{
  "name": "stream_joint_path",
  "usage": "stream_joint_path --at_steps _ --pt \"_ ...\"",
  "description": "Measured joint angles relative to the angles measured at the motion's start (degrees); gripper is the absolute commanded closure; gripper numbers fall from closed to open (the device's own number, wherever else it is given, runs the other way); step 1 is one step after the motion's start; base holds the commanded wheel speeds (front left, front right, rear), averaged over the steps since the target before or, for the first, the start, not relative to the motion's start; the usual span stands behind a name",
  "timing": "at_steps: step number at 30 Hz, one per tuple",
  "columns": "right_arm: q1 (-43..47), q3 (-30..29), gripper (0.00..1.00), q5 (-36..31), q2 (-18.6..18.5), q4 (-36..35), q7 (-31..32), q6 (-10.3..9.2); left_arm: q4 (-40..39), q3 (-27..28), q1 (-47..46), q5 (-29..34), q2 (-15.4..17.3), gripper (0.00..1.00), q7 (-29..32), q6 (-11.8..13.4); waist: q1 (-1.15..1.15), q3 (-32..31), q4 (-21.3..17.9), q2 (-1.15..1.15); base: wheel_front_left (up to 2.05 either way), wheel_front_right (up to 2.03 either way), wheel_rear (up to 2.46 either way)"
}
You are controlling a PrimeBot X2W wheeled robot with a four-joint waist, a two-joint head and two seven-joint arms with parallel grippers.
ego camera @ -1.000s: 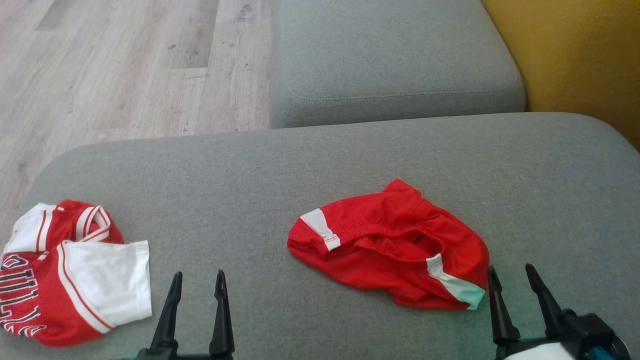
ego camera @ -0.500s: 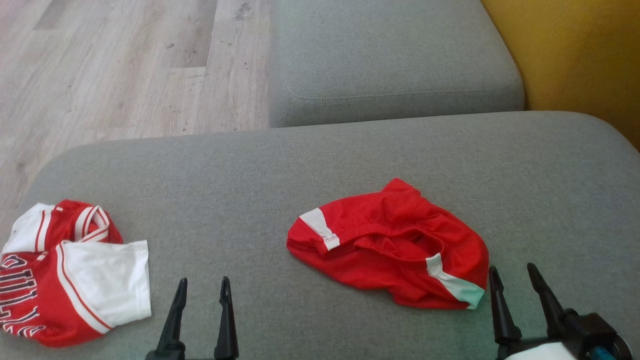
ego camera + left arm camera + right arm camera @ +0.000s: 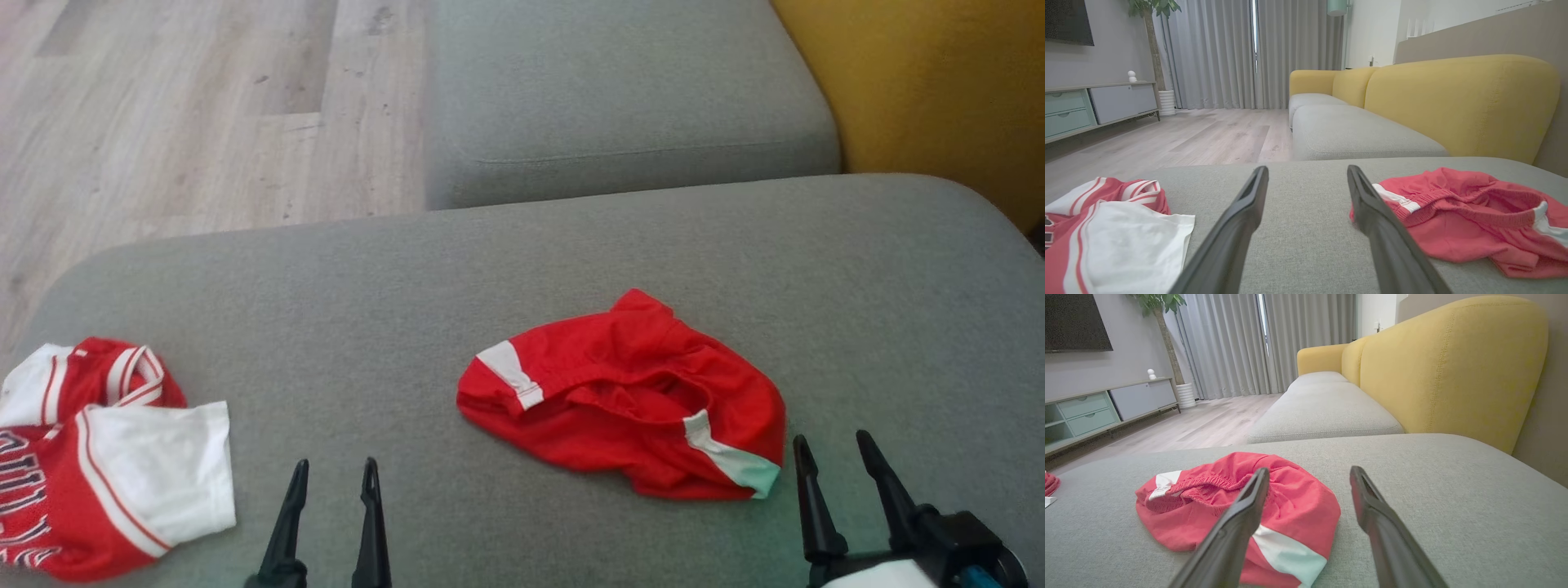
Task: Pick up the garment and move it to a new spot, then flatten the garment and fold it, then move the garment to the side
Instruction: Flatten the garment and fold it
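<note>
1. Writing: the red-and-white jersey [image 3: 106, 457] at the left edge of the grey seat cushion [image 3: 522, 269] carries large dark block letters outlined in white. They are cut off by folds and by the head view's edge, so no full word can be read. No brand or label is legible on any item.
2. Task item: the red shorts [image 3: 620, 392] lie crumpled on the cushion, right of its middle and well apart from the jersey. Nothing grips them.
3. Shorts, material: thin red fabric in soft folds, with a gathered elastic waistband and a white side panel at each end. The left panel is plain white.
4. Jersey, material: bunched, with striped red-and-white trim and a smooth white panel on top.
5. Cushion: grey woven upholstery with rounded corners. A second grey cushion [image 3: 620, 98] lies beyond it, beside a yellow backrest [image 3: 1449, 367] and pale wood-plank flooring [image 3: 204, 122].
6. Left hand [image 3: 336, 463]: released, its dark tapered fingers [image 3: 1241, 220] spread over bare cushion between jersey and shorts, grasping nothing.
7. Right hand [image 3: 832, 438]: released and empty, just beside the shorts' near right corner.
</note>
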Motion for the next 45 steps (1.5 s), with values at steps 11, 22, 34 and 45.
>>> stream_joint_path --at_steps 11,22,34,45 --pt "-0.6 0.7 0.0 0.0 0.0 -0.6 0.0 0.0 3.2 -4.4 -5.6 0.3 0.0 0.0 0.0 -2.9 0.0 2.1 -5.9 0.0 0.0 0.0 0.0" --pt "-2.9 2.6 0.0 0.0 0.0 -1.0 0.0 0.0 17.2 -23.0 -25.3 -3.0 -0.1 0.0 5.1 -9.5 0.01 7.4 -15.0 0.0 0.0 0.0 0.0" --pt "-6.2 4.0 0.0 0.6 0.0 -1.2 0.0 0.0 28.0 -33.1 -39.6 -5.7 -0.3 0.23 16.5 -5.8 0.01 13.2 -23.5 0.0 0.0 0.0 0.0" --pt "-6.1 3.7 0.0 0.6 0.0 -1.3 0.0 0.0 29.6 -33.8 -39.5 -7.8 -0.3 0.0 18.1 -4.1 0.0 12.6 -23.4 0.0 0.0 0.0 0.0"
